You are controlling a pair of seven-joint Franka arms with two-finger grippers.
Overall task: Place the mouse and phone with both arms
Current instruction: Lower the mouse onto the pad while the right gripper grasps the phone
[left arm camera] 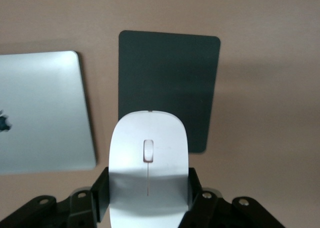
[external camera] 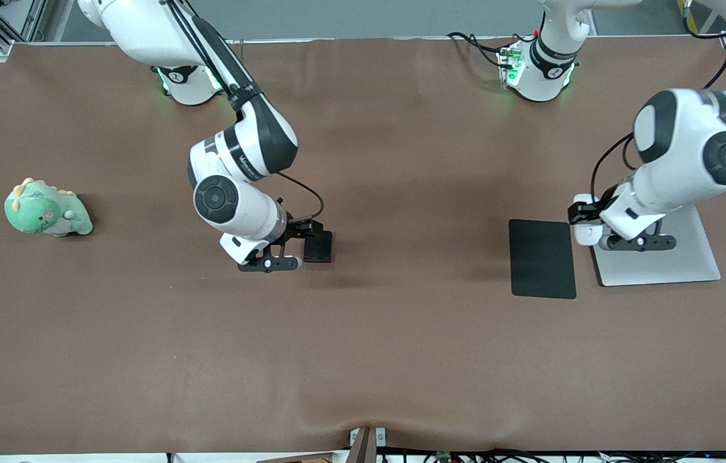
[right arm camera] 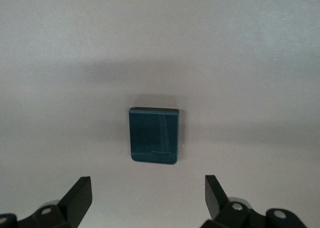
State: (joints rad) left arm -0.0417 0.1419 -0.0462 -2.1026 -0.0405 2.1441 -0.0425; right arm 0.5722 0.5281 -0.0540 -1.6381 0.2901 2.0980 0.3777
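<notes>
Two white Franka arms reach over a brown cloth-covered table. Left gripper is pinching the white mouse between its black fingers, which press on both sides of the mouse's rear half; the scroll wheel and thin grey line on top face the wrist camera. In the front view this left gripper hangs with the mouse over the gap where a flat black mouse pad lies just beside a closed silver laptop, toward the left arm's end of the table. From the left wrist view the mouse pad shows just ahead of and below the held mouse, and the laptop, with part of a dark logo at its edge, lies off to one side of the fingers, apart from the pad by a narrow strip of cloth. Right gripper has its fingers spread wide and holds nothing; the black phone lies flat on the cloth ahead of and well below the fingertips, centred on the gap between them and touching neither. In the front view the right gripper hangs well above the table near its middle, with the phone appearing right at its tip. A green dinosaur plush toy sits well apart from both grippers, toward the right arm's end of the table.
</notes>
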